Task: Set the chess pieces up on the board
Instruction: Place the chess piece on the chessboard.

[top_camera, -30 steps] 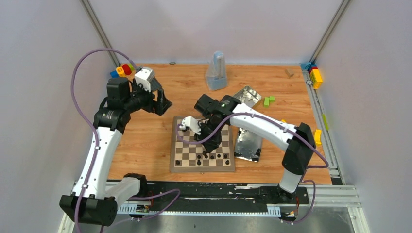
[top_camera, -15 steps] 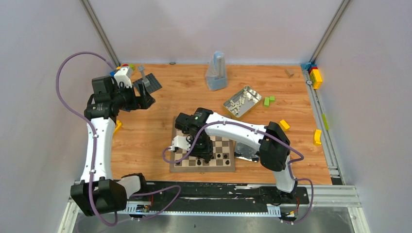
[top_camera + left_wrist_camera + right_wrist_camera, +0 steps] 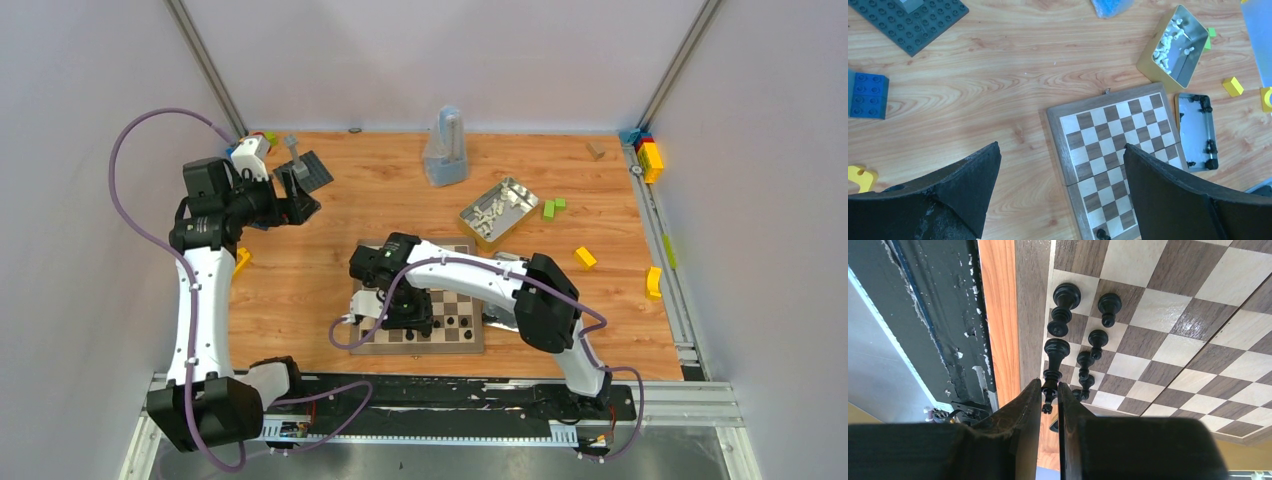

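Fingers of the right gripper [image 3: 1049,385] are closed down to a thin slit. On my right wrist feed, the narrow end of a tall glossy black chess piece [image 3: 1054,365] sits pinched between their tips. It hangs over the near-middle part of the flat square wooden chessboard [image 3: 458,303] of dark-brown and cream squares, above the first row just inside the near border. Several other black chess pieces [image 3: 1064,310] stand close beside it on the first two rows. On the top camera I see the right arm stretched leftward across the board.

The left gripper [image 3: 1062,152] hangs high over the far-left of the wooden table [image 3: 300,290], fingers spread wide apart. Its feed looks down on the board and two tins. A shiny gold-sided metal tin [image 3: 1154,72] holding cream-white chess pieces [image 3: 1165,47] lies beyond the board's far-right corner. A flat silver metal tin [image 3: 1196,131] lies just beside the board's right edge, with a few black pieces along its walls. A dark grey studded plate [image 3: 913,20] and a blue toy brick [image 3: 867,95] lie well apart from the board.
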Controlling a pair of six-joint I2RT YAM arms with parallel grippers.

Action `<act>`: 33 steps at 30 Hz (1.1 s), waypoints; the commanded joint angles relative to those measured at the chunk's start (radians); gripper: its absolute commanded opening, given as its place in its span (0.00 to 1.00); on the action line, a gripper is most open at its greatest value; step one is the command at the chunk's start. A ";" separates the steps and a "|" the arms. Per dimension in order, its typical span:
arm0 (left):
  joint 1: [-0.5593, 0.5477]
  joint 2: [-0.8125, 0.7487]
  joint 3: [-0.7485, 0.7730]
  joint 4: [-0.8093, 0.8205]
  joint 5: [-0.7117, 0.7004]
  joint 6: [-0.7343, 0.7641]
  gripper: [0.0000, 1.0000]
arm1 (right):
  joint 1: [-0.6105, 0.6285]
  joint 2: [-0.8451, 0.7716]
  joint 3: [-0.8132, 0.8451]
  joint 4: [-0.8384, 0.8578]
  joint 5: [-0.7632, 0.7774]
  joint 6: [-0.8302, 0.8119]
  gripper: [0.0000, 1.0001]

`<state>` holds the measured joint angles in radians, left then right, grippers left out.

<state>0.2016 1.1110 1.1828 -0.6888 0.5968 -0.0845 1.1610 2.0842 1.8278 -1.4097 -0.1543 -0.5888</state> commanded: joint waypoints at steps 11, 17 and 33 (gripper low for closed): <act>0.016 -0.044 -0.018 0.054 0.060 -0.011 1.00 | 0.023 0.049 0.051 0.000 0.057 -0.023 0.03; 0.015 -0.044 -0.024 0.058 0.068 -0.011 1.00 | 0.026 0.053 0.052 0.000 0.062 -0.023 0.04; 0.017 -0.049 -0.030 0.060 0.074 -0.009 1.00 | 0.042 0.061 0.058 0.005 0.067 -0.026 0.04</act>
<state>0.2054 1.0885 1.1633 -0.6598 0.6476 -0.0883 1.1954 2.1315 1.8469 -1.4117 -0.1043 -0.6022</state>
